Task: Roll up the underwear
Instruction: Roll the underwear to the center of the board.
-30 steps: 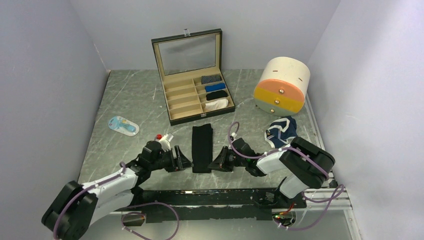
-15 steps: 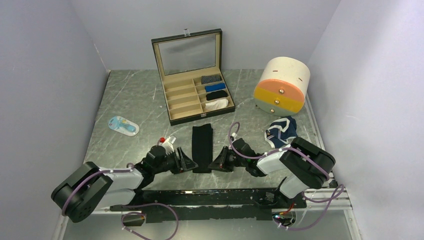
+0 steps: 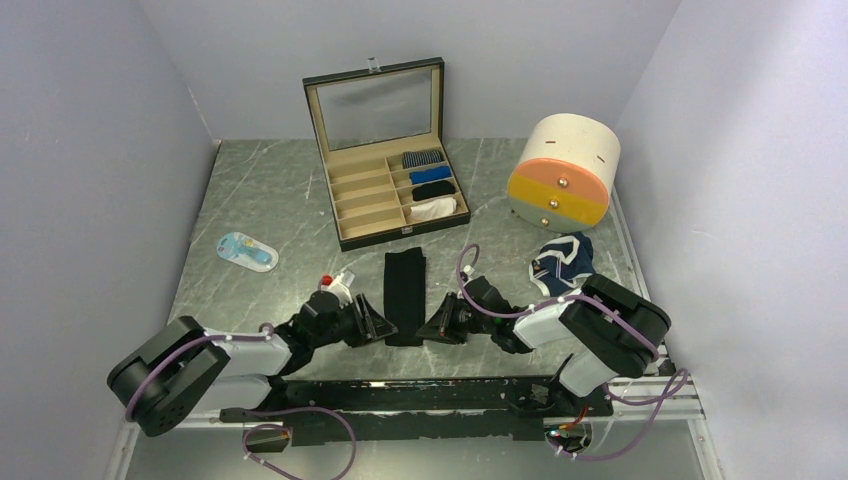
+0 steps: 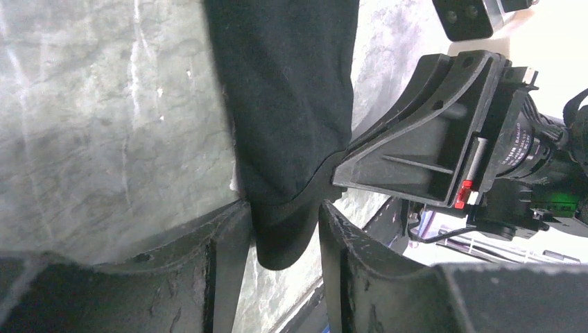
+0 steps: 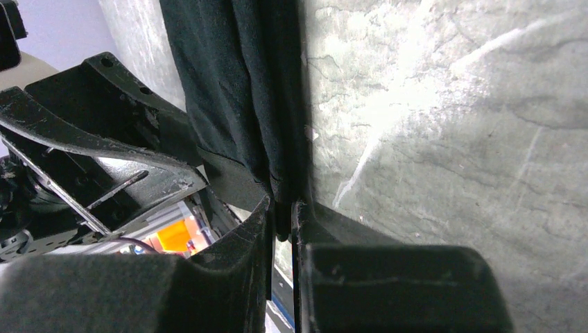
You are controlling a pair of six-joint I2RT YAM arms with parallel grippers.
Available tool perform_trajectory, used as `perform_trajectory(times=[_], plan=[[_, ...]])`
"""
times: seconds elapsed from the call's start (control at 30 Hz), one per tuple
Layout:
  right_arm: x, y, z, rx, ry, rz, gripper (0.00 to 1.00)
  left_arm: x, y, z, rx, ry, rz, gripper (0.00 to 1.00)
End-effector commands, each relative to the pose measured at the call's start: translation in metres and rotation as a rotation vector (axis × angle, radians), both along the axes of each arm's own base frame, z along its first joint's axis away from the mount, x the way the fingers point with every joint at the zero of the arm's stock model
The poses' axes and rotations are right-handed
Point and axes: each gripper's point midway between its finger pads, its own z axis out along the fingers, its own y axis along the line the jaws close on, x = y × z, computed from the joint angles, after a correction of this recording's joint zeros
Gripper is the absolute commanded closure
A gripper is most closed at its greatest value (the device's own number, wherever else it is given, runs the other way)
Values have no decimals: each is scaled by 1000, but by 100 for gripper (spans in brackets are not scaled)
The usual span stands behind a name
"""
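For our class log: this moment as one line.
black underwear: long strip | left fingers: part open around near end | right fingers: pinch near end

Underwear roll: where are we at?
Done: the black underwear lies folded into a flat strip on the table. In hand: the right gripper pinches a near corner of it; the left gripper is still part open around the other. Left: no turn rolled yet, and the navy underwear lies crumpled beside the round drawer unit, with neither arm on it.
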Motion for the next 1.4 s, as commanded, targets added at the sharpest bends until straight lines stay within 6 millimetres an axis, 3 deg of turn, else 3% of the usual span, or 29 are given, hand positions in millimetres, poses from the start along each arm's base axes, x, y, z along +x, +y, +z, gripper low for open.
perform_trajectory(times=[0.0, 0.37, 0.57, 1.07, 1.2, 1.37], plan=[[-6, -14, -22, -100, 27, 5, 93, -34, 40, -68, 274, 184, 6, 52], [-7, -13, -21, -102, 25, 16, 92, -38, 38, -72, 288, 208, 10, 65], [-6, -12, -19, -103, 20, 19, 91, -34, 41, -64, 305, 183, 30, 52], [-6, -14, -20, -113, 22, 10, 90, -46, 48, -68, 318, 227, 49, 49], [-7, -16, -21, -114, 24, 7, 89, -50, 50, -71, 317, 237, 57, 54], [-7, -15, -21, -111, 25, 8, 89, -50, 49, -72, 322, 243, 61, 70]])
